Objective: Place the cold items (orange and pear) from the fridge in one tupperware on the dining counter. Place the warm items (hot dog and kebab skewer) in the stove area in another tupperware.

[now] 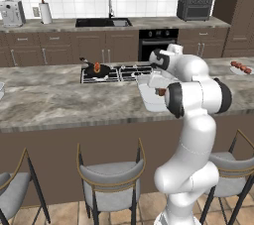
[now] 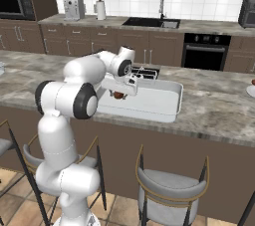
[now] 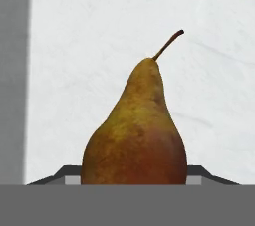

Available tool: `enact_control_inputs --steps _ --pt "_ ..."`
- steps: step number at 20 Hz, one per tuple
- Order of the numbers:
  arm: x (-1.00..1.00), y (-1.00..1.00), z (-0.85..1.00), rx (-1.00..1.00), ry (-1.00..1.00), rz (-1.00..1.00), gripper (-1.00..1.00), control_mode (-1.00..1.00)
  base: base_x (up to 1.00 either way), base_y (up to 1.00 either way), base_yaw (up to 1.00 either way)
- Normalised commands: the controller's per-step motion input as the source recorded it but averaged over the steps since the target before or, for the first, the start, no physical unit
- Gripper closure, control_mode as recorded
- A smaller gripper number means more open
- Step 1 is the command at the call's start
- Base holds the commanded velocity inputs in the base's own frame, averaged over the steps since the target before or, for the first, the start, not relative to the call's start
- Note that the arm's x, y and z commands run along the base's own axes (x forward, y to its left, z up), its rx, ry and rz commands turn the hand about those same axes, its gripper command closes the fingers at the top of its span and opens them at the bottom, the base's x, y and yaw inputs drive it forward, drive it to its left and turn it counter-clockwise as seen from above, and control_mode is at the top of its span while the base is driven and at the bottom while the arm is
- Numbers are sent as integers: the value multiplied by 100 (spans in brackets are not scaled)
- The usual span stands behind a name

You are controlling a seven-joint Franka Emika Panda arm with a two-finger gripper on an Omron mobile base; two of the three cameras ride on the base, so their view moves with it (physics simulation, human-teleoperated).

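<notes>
While our gripper point(image 2: 121, 94) hangs low inside the white tupperware point(image 2: 164, 105) on the dining counter point(image 2: 219, 115), the pear point(image 3: 135, 135) sits between its fingertips, though we cannot tell whether the jaws grip it. We judge this the pear's drop-off step; next we need the jaws fully apart and a straight lift clear.

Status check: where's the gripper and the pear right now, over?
Gripper low over the white tupperware on the dining counter. Pear between the fingertips, grip state unclear. Nothing blocking.
</notes>
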Motion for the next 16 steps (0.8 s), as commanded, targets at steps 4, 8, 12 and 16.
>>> enact_control_inputs --steps 4,8,12,16 --pt "0 0 -19 0 -1 3 -100 -100 0 0 0" --pt "0 5 1 0 0 0 -100 -100 0 0 0" --pt "0 7 35 0 -6 0 -100 -100 0 0 0" --pt "-4 1 40 0 -1 0 -100 -100 0 0 0"
